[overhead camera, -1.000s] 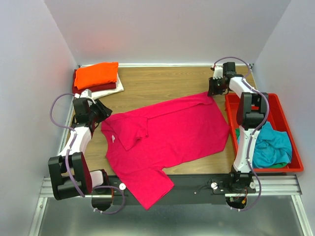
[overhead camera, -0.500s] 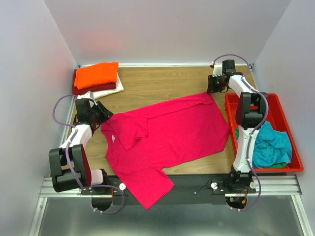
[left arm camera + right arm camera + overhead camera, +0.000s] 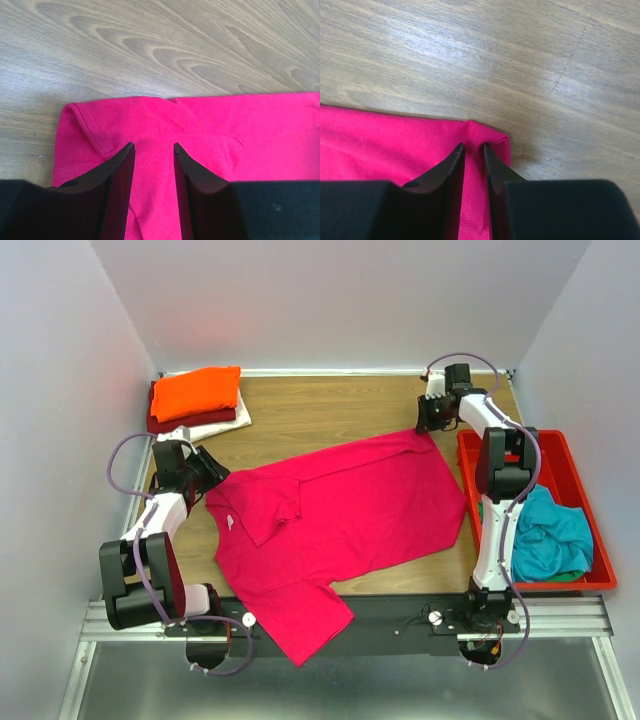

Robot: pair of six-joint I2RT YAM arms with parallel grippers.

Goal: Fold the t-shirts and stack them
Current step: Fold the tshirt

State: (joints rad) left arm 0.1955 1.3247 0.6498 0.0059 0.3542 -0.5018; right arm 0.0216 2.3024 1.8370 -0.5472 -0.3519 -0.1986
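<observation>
A bright pink-red t-shirt (image 3: 340, 510) lies spread on the wooden table, its lower part hanging over the near edge. My left gripper (image 3: 205, 472) is at the shirt's left shoulder. In the left wrist view its jaws (image 3: 154, 146) stand apart over flat pink cloth (image 3: 160, 120) near the sleeve hem. My right gripper (image 3: 428, 425) is at the shirt's far right corner. In the right wrist view it (image 3: 472, 146) is closing on a ridge of the pink hem (image 3: 490, 137). An orange shirt (image 3: 196, 390) lies folded on a dark red one (image 3: 165, 421) and a cream one (image 3: 228, 426) at the back left.
A red plastic tray (image 3: 590, 510) stands at the right edge, holding a crumpled teal shirt (image 3: 550, 535) and some green cloth (image 3: 565, 577). Walls close in the table on the left, back and right. Bare wood (image 3: 320, 410) shows behind the pink shirt.
My right gripper has shifted slightly left and is closing on the shirt's corner. My left gripper has moved down a little at the shoulder.
</observation>
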